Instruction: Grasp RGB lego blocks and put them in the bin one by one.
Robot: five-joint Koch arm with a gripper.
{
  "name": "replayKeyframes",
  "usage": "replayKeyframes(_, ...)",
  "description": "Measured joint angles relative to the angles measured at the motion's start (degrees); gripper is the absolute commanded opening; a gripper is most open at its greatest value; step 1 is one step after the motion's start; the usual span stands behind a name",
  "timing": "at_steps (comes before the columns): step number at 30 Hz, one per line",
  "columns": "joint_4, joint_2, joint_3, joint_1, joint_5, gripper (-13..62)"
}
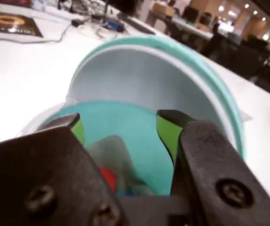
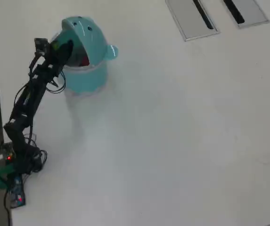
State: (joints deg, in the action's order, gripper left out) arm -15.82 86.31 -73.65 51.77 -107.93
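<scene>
Wrist view shows my gripper point(image 1: 120, 132) with its jaws part open and nothing between them; the green pads point(image 1: 165, 134) face each other across a clear gap. Through that gap I look into the open bin point(image 1: 139, 127). Its teal inside fills the space between my pads, and its domed lid point(image 1: 172, 70) stands tipped back behind them, pale on the inside with a teal edge. Low in the bin, just past my jaw base, I see the red block point(image 1: 108, 178) and a blurred bit of blue point(image 1: 130, 190) beside it that may be the blue block. I cannot make out a yellow-green one.

From overhead, my gripper point(image 2: 69, 48) hangs at the bin's mouth point(image 2: 84, 70), and my arm point(image 2: 31, 94) stretches back to its base point(image 2: 12, 165) near the table's left edge. A spot of red point(image 2: 84, 60) shows inside the opening. The bin's side fin point(image 2: 111, 52) points right. Well apart, at the top right of the white table point(image 2: 172, 141), lie two grey slotted plates point(image 2: 191, 19).
</scene>
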Motion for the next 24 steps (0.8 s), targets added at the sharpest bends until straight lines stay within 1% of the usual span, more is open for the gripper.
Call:
replayKeyframes(6, 0.00, 6.77, -4.75, -2.11, 1.93, 28.7)
replayKeyframes(11, 2.29, 12.04, -9.32, -4.66, 8.26, 28.7)
replayKeyframes(15, 3.16, 15.21, -9.84, -6.68, 13.62, 28.7)
replayKeyframes(24, 3.16, 22.15, -13.62, -15.29, 27.25, 30.0)
